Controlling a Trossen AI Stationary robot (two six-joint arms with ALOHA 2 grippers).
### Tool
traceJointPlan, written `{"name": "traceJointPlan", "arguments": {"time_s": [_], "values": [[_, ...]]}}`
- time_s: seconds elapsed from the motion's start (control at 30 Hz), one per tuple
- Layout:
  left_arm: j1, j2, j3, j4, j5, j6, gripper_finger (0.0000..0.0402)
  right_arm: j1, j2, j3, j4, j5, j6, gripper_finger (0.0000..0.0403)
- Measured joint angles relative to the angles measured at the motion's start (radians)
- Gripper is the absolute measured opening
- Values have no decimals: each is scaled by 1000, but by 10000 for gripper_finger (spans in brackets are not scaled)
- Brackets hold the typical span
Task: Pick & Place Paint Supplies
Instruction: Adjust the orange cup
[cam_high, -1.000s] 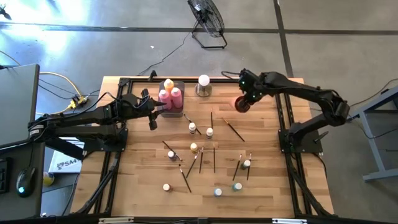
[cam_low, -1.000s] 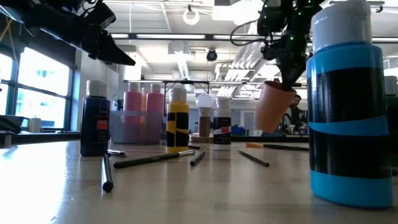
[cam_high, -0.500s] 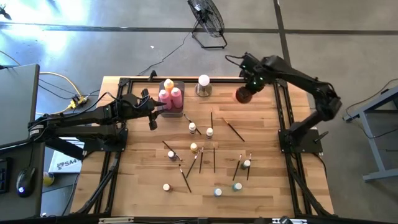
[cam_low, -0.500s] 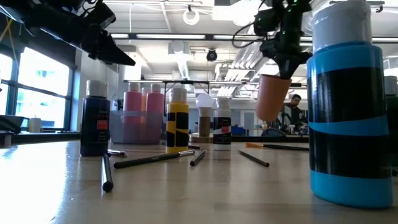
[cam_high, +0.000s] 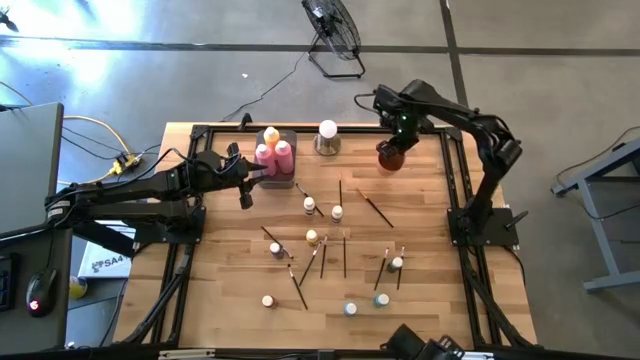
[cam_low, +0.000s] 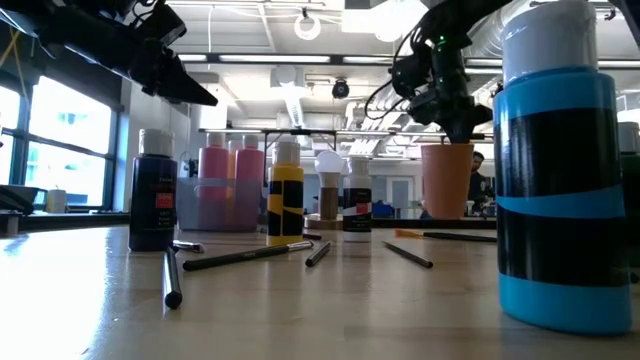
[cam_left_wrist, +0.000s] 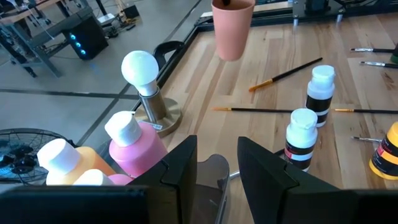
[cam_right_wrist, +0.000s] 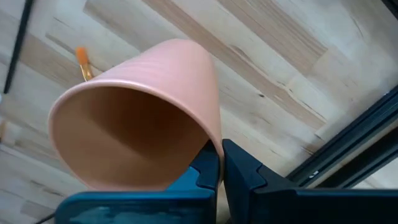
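Observation:
Small paint bottles (cam_high: 337, 212) and thin dark brushes (cam_high: 377, 209) lie scattered over the middle of the wooden table. Pink and yellow bottles (cam_high: 273, 153) stand in a grey tray (cam_high: 289, 183) at the far left, next to a white ball on a metal base (cam_high: 327, 135). My right gripper (cam_high: 397, 145) points down at the far right, shut on an orange cup (cam_high: 389, 158). My left gripper (cam_high: 246, 195) hangs open, high above the table beside the tray, with nothing between its fingers (cam_left_wrist: 180, 167). My right gripper pinches the orange cup's rim (cam_right_wrist: 210, 144), one finger inside the cup and one outside. The fingers come from above, pointing down. The cup (cam_low: 446, 180) hangs upright below them, mouth up; whether its base touches the table I cannot tell.
A black frame rail (cam_high: 300, 128) runs along the table's far edge, close behind the cup. Two white-capped bottles (cam_left_wrist: 311, 109) and an orange-tipped brush (cam_left_wrist: 285, 76) lie between the tray and the cup. A tall blue-banded bottle (cam_low: 560, 170) stands near the table's front edge.
My right gripper has gone toward the table's far edge and a little left, tipping until it points straight down. The orange cup, slanted a second ago, has swung upright and come down lower over the table. The gripper has stayed shut on it.

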Motion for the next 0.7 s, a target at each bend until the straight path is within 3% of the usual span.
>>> {"name": "traceJointPlan", "arguments": {"time_s": [0.7], "values": [[0, 0, 0, -15, 2, -2, 111, -2, 5, 0, 10, -21, -16, 3]]}}
